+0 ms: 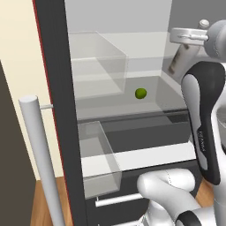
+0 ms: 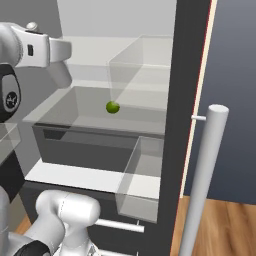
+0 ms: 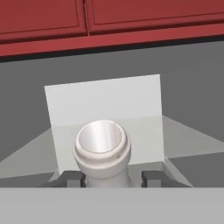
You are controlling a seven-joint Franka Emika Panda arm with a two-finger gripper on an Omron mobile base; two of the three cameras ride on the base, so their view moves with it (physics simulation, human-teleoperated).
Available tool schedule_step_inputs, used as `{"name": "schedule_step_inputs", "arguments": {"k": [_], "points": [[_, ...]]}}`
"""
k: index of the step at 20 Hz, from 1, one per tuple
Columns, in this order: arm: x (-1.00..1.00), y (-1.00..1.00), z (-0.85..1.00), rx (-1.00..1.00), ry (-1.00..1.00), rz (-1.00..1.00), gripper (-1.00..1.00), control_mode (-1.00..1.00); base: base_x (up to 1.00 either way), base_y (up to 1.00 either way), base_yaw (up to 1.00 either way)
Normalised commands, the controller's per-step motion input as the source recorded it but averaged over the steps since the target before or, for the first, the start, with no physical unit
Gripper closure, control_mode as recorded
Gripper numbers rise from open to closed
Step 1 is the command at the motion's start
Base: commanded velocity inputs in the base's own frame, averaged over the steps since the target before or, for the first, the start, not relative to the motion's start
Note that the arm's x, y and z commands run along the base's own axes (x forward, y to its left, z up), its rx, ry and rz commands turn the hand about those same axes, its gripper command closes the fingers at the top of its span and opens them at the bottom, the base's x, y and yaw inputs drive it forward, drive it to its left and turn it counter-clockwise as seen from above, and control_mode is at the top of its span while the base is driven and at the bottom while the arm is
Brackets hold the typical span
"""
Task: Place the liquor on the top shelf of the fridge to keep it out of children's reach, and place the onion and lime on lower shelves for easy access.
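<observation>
My gripper (image 1: 187, 45) is shut on the neck of the liquor (image 1: 178, 62), a pale grey bottle that hangs tilted at the right side of the open fridge (image 1: 57, 66), about level with a higher glass shelf (image 1: 145, 44). In the hand view the bottle's round cap (image 3: 102, 141) sits between my fingertips (image 3: 72, 178). The lime (image 1: 141, 93) (image 2: 113, 107) lies alone on the lower shelf (image 1: 110, 110), below and left of the bottle. From the right base view my gripper (image 2: 56, 61) and the bottle (image 2: 60, 76) are at the upper left. The onion is out of view.
The fridge door stands open with clear boxy bins (image 1: 97, 62) (image 1: 99, 163) and a long silver handle (image 1: 39, 159). Two dark drawers (image 1: 145, 132) sit below the shelves, each with a silver handle (image 1: 117, 199). Red cabinets (image 3: 109, 17) are above.
</observation>
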Motion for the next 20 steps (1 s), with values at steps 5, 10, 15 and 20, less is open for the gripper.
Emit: {"name": "schedule_step_inputs", "arguments": {"k": [5,10,15,20], "points": [[0.26,0.0,0.0,0.0,-0.08,0.0,1.0,-1.0,0.0,0.0,0.0],[0.28,0.0,0.0,0.0,-0.04,0.0,1.0,-1.0,0.0,0.0,0.0],[0.32,0.0,0.0,0.0,-0.01,0.0,1.0,-1.0,0.0,0.0,0.0],[0.41,0.0,0.0,0.0,0.0,0.0,1.0,-1.0,0.0,0.0,0.0]]}}
